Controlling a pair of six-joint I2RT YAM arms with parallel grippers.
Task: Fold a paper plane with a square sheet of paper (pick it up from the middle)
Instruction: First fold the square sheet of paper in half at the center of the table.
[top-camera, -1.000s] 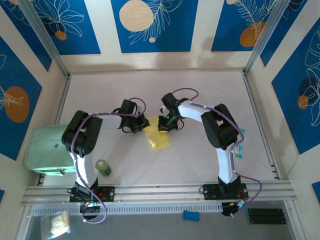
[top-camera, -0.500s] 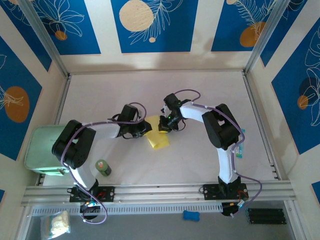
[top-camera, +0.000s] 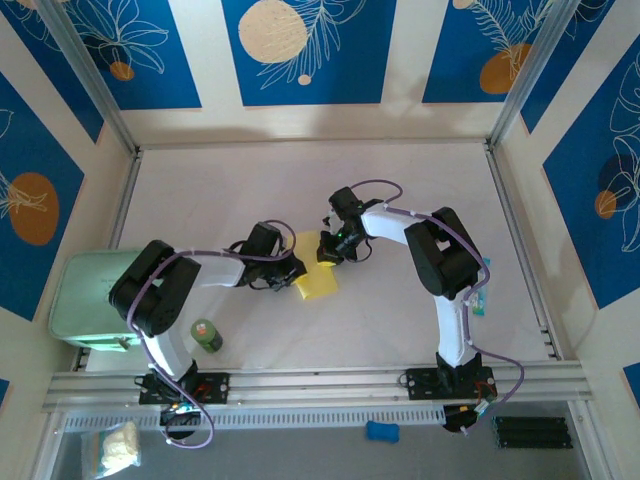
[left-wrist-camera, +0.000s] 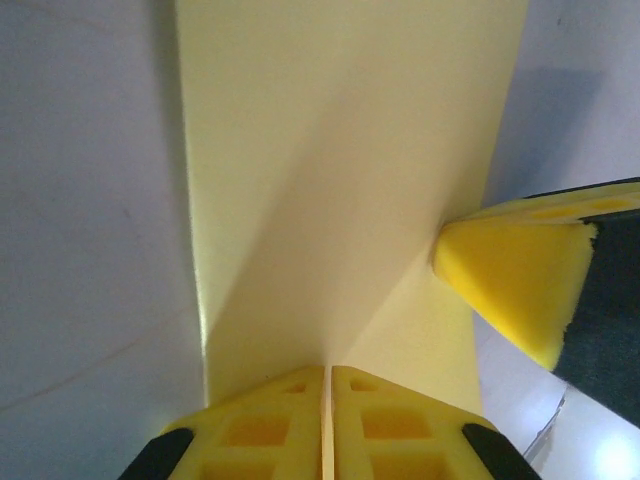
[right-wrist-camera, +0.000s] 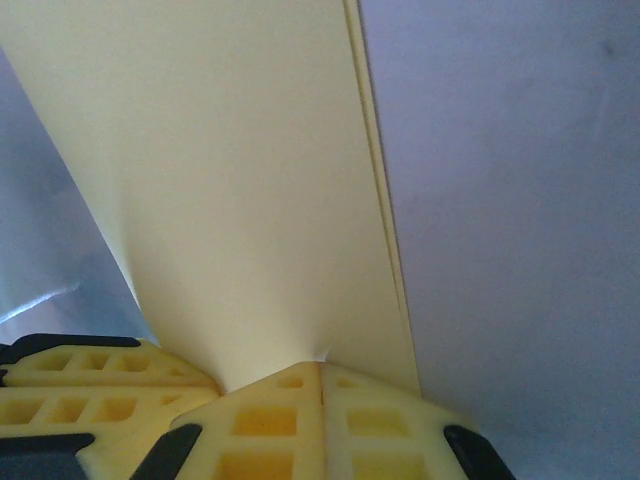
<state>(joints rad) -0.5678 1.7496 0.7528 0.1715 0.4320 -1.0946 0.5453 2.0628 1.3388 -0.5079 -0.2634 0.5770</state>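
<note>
1. Sheet of paper (top-camera: 320, 284) lies part-folded at table (top-camera: 420, 190) centre, between both grippers.
2. Left gripper (top-camera: 292, 272) is slightly open over it, now shifted nearer than a second ago.
3. Right gripper (top-camera: 326, 254) clamps its right side.
4. Crease seems under way.

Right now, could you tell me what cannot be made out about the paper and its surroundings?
Top external: the folded yellow paper's sides, hidden under the left gripper and right gripper.
Left wrist, right wrist: its full outline, cut off by the frame edges.
Top external: the green bottle's label, too small.
</note>
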